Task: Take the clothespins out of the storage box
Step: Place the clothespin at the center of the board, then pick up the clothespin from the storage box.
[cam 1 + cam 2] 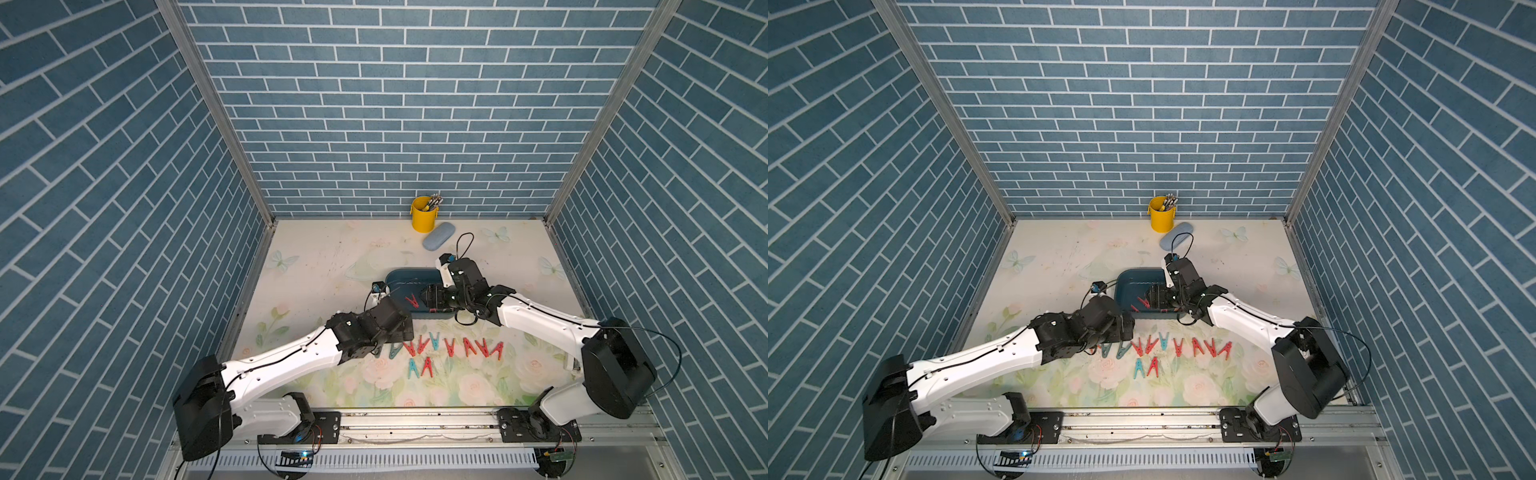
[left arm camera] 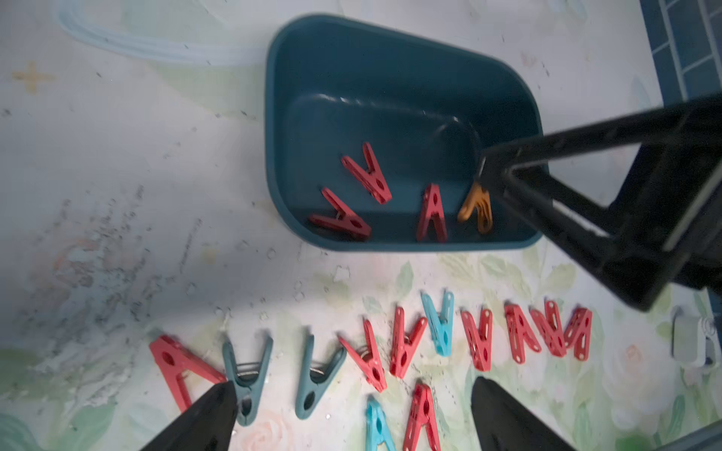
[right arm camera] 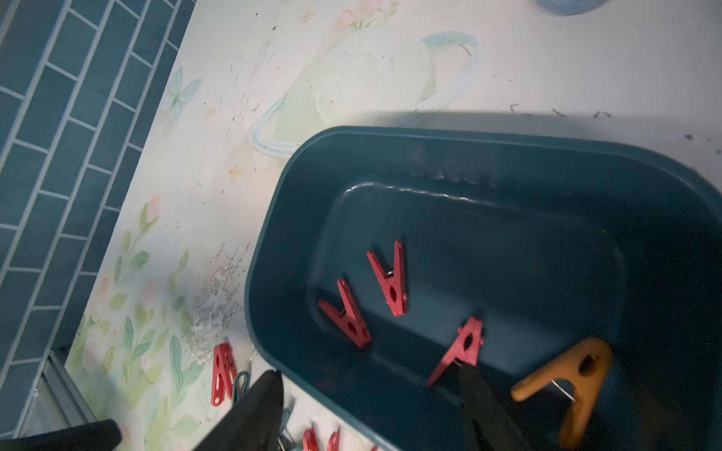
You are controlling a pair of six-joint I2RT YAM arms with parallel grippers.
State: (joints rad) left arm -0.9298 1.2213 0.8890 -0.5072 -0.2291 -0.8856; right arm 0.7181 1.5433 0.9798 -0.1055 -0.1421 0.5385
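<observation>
Four clothespins [image 3: 390,283] lie in the storage box [image 3: 508,156] at the middle of the surface [image 1: 332,257], three red and one orange clothespin [image 3: 566,378]. The others form a row [image 1: 453,347] just near of it. The right gripper [image 3: 369,373] hovers above the box, jaws partly spread and holding nothing. The left gripper [image 2: 353,384] hovers over the row's left end, jaws wide and empty. The clothespins look light, stiff and slick, and are best pinched across the flat sides near the spring.
</observation>
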